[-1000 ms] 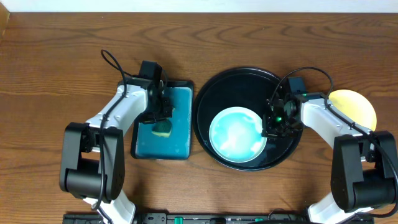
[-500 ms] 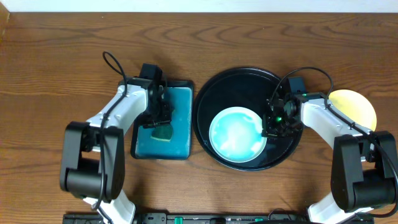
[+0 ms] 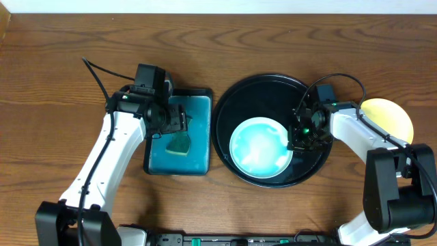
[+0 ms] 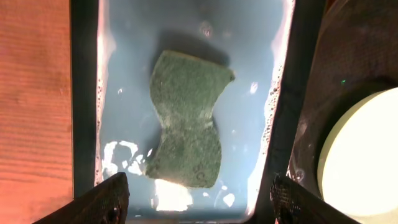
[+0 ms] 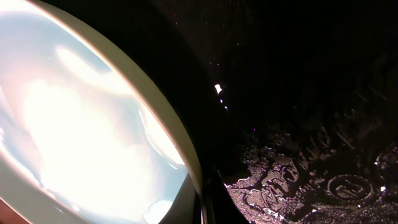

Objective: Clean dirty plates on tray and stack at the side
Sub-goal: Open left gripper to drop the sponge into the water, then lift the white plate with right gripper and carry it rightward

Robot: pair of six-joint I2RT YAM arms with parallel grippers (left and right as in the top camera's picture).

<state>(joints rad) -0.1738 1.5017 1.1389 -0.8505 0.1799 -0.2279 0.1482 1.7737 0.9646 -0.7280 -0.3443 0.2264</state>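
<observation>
So the whole setup is being carried by a brown wooden table point(image 3: 54, 82). Right of the middle, the most room is being taken up by the big round black tray point(image 3: 263, 85), and its floor is looking wet and soapy in the right wrist view. Just beside it on the left, nearly touching, a smaller rectangular black tray point(image 3: 198, 160) is being used for a shallow pool of teal water with some foam along the edges.

Inside the round tray, toward its near side, one mint-blue plate point(image 3: 259, 149) is being shown lying flat, with glare washing out its middle. Its right rim is being pinched by the right gripper point(image 3: 300, 137), jaws pressed together on the thin edge. That's pretty clear in the right wrist view, where the rim is being swallowed by the dark fingertips at the bottom.

Off the round tray, on the table at the far right, a pale yellow plate point(image 3: 389, 113) is being partly covered by the right arm. Whether anything is being hidden under it can't be told.

In the rectangular tray, a green sponge point(image 3: 179, 143) with pinched-in sides is being left lying flat in the water. The left gripper point(image 3: 172, 120) is being held above it with its jaws spread wide, one fingertip on each side, and the sponge isn't being touched by either.
</observation>
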